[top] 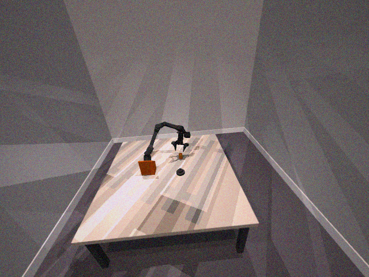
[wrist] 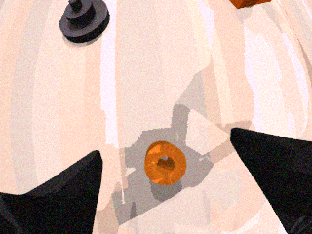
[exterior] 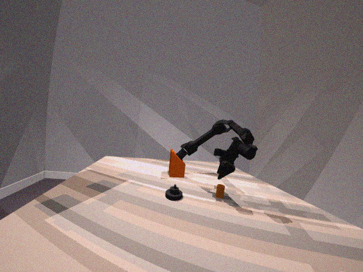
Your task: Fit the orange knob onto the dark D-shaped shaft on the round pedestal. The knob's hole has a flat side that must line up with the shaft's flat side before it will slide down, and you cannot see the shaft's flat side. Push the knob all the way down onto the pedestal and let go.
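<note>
The orange knob (top: 180,155) (exterior: 219,190) (wrist: 166,163) stands upright on the table, its hole facing up. The dark round pedestal (top: 180,172) (exterior: 173,194) (wrist: 85,19) with its short shaft stands apart from the knob, on the table nearer the front. My gripper (top: 180,146) (exterior: 225,172) (wrist: 168,146) is open and empty. It hangs above the knob with clear air between fingertips and knob. In the wrist view the two dark fingers flank the knob far to either side.
The orange block at the arm's base (top: 147,167) (exterior: 176,166) stands on the table left of the knob. The table's edges are far from both objects.
</note>
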